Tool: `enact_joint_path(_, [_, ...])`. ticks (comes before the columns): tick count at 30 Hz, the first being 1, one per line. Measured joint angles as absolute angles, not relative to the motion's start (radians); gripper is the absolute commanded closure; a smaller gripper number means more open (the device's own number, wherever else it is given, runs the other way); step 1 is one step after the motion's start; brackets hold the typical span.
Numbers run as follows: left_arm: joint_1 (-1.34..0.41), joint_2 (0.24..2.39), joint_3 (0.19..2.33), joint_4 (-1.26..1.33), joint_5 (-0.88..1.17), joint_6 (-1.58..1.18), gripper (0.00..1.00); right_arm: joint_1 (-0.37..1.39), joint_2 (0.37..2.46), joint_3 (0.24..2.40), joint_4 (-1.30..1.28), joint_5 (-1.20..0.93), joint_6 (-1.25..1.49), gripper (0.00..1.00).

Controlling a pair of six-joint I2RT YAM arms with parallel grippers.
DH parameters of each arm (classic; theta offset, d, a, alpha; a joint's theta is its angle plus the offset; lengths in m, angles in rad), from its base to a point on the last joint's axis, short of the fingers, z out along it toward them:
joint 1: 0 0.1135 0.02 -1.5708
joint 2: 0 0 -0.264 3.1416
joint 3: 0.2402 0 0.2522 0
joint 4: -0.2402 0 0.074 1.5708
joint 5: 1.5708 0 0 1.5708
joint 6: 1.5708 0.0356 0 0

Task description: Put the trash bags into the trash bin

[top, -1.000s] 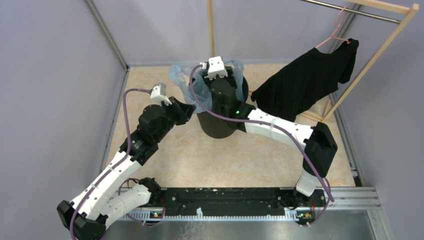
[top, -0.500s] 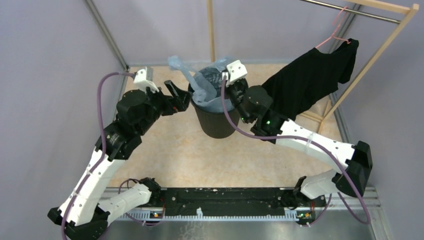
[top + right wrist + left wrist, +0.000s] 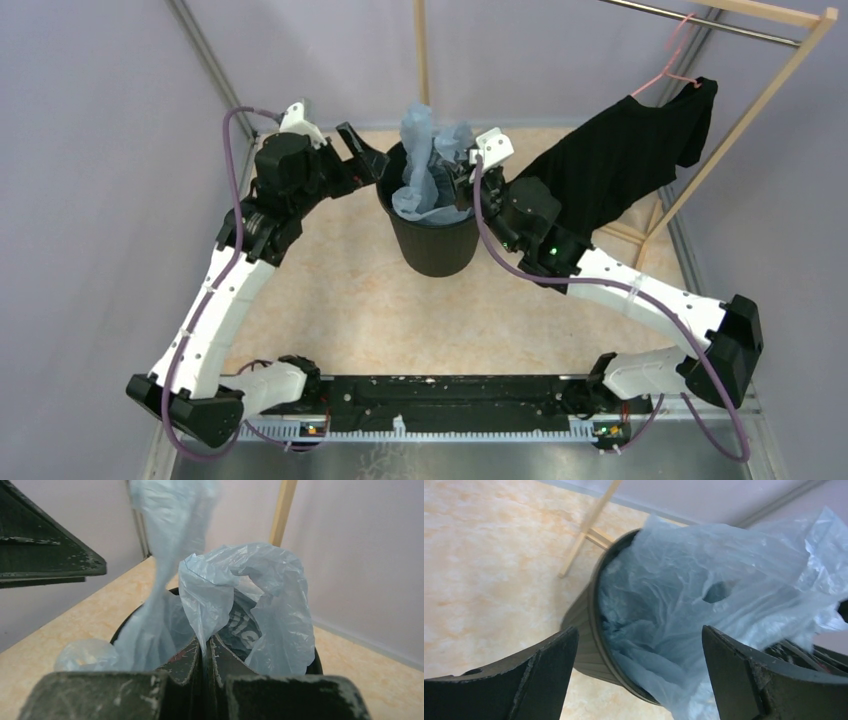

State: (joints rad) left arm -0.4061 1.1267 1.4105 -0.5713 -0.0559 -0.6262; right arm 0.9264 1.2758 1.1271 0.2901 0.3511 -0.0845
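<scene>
When we look from above, we count one trash bin (image 3: 440, 245), round, ribbed black plastic tapering downward, and one trash bag (image 3: 425, 185), thin wrinkled pale blue film, bunched inside it with a tall fold rising over the rim. Our left gripper (image 3: 364, 152) hangs just beside the bin's left rim, jaws wide and empty; our right gripper (image 3: 462, 178) sits at the right rim. One black T-shirt (image 3: 610, 165) hangs from one wooden clothes rack (image 3: 765, 95) right of the bin. From the left wrist, two dark fingers (image 3: 534, 680) frame the bin's mouth, film spilling over its near edge. From the right wrist, the jaws pinch together on a loop of film above the bin.
</scene>
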Motion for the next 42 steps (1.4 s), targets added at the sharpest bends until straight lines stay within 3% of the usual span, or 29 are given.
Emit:
enact_joint_path(4, [-0.398,1.130,1.390,-0.495,0.067,-0.625,0.01,0.926,1.276,1.126,0.285,0.332,-0.064,1.00])
enact_joint_path(10, [-0.398,0.959,1.214,-0.373,0.204,-0.607,0.01,0.926,1.277,1.126,0.288,0.313,-0.038,1.00])
enact_joint_path(18, [-0.398,1.071,1.374,-0.278,0.411,-0.509,0.01,0.924,1.300,1.127,0.294,0.270,0.012,1.00])
enact_joint_path(29, [-0.401,1.306,1.536,-0.325,0.390,-0.471,0.01,0.924,1.300,1.127,0.290,0.263,0.023,1.00])
enact_joint_path(40, [-0.401,1.349,1.585,-0.295,0.344,-0.557,0.01,0.924,1.300,1.127,0.288,0.249,0.036,1.00])
enact_joint_path(42, [-0.401,1.361,1.583,-0.289,0.357,-0.574,0.06,0.924,1.300,1.127,0.287,0.244,0.040,1.00])
